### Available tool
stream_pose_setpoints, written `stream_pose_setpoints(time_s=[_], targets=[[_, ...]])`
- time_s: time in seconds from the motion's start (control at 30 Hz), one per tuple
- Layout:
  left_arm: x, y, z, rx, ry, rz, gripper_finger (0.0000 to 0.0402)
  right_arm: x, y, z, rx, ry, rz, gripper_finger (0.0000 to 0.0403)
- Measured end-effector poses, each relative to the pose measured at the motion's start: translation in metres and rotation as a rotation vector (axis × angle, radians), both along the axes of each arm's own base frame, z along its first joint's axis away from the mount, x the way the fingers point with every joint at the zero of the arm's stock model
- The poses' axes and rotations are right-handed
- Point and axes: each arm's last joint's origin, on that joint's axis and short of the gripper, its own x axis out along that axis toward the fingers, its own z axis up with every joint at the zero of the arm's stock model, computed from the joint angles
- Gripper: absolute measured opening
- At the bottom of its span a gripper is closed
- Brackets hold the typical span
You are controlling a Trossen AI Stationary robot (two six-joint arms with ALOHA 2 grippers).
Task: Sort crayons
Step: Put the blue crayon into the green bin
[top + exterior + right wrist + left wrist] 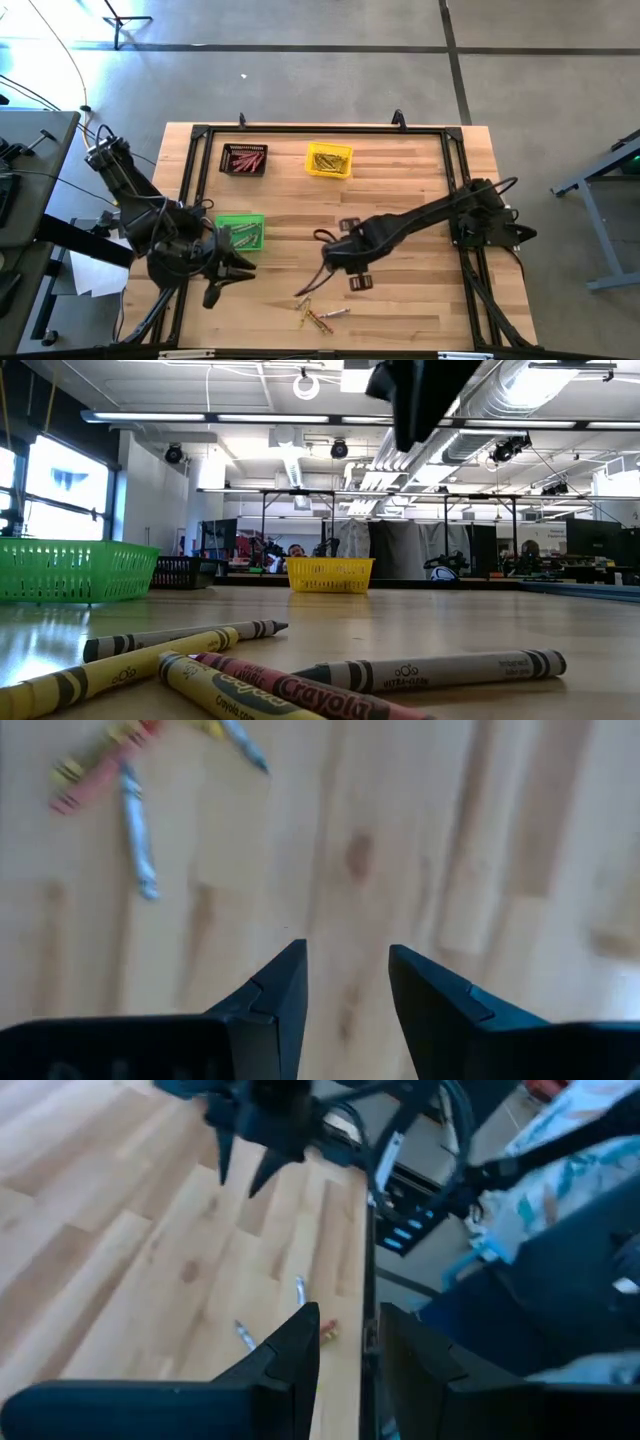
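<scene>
Counter (400,200): pale wooden top with a black frame along its edges.
Bins: three on the counter; a black bin (243,160) holding red crayons, a yellow bin (329,160) holding yellow ones, a green bin (239,232) holding grey ones.
Loose crayons (318,314): a small crossed pile near the counter's front edge; the low view shows five, two grey, two yellow, one red.
Left claw (243,266): just beside the green bin, fingers parted, empty.
Right claw (340,272): above bare wood near the loose pile, fingers released, holding nothing.
</scene>
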Motion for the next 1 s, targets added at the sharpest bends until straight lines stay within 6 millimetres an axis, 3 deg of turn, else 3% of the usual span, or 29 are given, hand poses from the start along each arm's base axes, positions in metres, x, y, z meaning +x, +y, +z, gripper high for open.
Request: stream_pose_setpoints(time_s=[0.2,0.4,0.7,0.87,1.0], targets=[[-0.011,-0.010,0.000,-0.113,0.024,-0.023,0.0090,0.023,-0.005,-0.017,0.180,-0.017,-0.219,0.0129],[-0.027,-0.023,0.000,-0.129,0.033,-0.113,0.0090,0.040,0.014,-0.043,0.292,-0.025,-0.330,0.0129],[-0.051,-0.038,0.000,-0.085,0.045,-0.282,0.0090,0.032,0.069,-0.070,0.413,0.064,-0.115,0.0129],[-0.058,-0.041,0.000,-0.026,0.020,-0.328,0.0090,0.030,0.104,-0.087,0.374,-0.032,0.184,0.0129],[-0.060,-0.042,0.000,-0.026,0.019,-0.337,0.0090,0.028,0.112,-0.092,0.261,-0.098,0.252,0.0129]])
